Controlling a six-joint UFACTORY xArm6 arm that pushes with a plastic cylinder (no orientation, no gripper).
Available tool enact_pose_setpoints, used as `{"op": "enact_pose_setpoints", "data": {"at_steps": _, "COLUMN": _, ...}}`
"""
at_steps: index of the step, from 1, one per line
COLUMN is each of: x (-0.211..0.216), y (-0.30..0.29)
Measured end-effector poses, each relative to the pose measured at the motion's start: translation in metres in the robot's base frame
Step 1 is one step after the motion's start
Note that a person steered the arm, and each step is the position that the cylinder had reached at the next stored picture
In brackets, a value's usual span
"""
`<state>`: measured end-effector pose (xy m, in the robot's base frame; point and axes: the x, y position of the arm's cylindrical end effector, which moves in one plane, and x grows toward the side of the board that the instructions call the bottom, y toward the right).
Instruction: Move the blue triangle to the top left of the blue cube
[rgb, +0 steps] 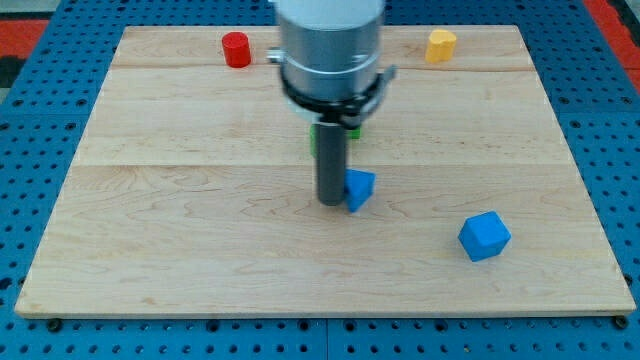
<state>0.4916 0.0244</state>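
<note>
The blue triangle (360, 188) lies near the middle of the wooden board (200, 230). The blue cube (485, 237) sits to its lower right, well apart. My tip (331, 201) is at the end of the dark rod, touching or just beside the triangle's left side. The arm's grey body covers the board's top middle.
A red cylinder (236, 49) stands at the view's top left. A yellow block (441, 45) stands at the top right. A green block (350, 130) is mostly hidden behind the rod, just above the blue triangle. A blue pegboard (40, 150) surrounds the board.
</note>
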Motion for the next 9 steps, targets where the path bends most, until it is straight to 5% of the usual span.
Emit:
{"op": "enact_pose_setpoints", "data": {"at_steps": 1, "x": 0.032, "y": 0.058}}
{"op": "enact_pose_setpoints", "data": {"at_steps": 4, "x": -0.008, "y": -0.006}}
{"op": "enact_pose_setpoints", "data": {"at_steps": 6, "x": -0.028, "y": 0.021}}
{"op": "enact_pose_setpoints", "data": {"at_steps": 9, "x": 0.001, "y": 0.065}}
